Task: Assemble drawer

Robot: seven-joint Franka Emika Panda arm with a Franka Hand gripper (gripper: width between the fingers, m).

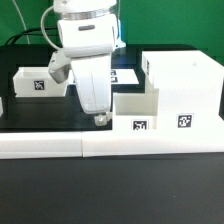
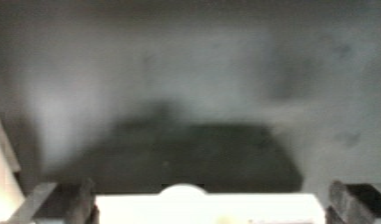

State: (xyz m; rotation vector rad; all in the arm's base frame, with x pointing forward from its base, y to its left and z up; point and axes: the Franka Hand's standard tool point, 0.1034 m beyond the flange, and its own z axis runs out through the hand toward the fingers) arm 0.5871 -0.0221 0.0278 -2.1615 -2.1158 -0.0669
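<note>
The tall white box casing [image 1: 185, 85] stands at the exterior view's right. One white tray [image 1: 135, 112] with a square tag sits on the table against the casing's left side. A second tagged tray [image 1: 38, 82] lies at the back left. My gripper [image 1: 100, 118] hangs low at the near tray's left end. In the wrist view my gripper [image 2: 208, 203] is open. Its dark fingers [image 2: 62, 202] stand wide apart on either side of the tray's knobbed face [image 2: 213, 208], and the round knob [image 2: 182, 190] pokes out. Whether the pads touch the tray is unclear.
Long low white border bars [image 1: 100, 146] run along the front of the black table. The marker board [image 1: 126, 75] lies flat at the back, behind my arm. Dark tabletop [image 2: 187, 90] fills the rest of the wrist view.
</note>
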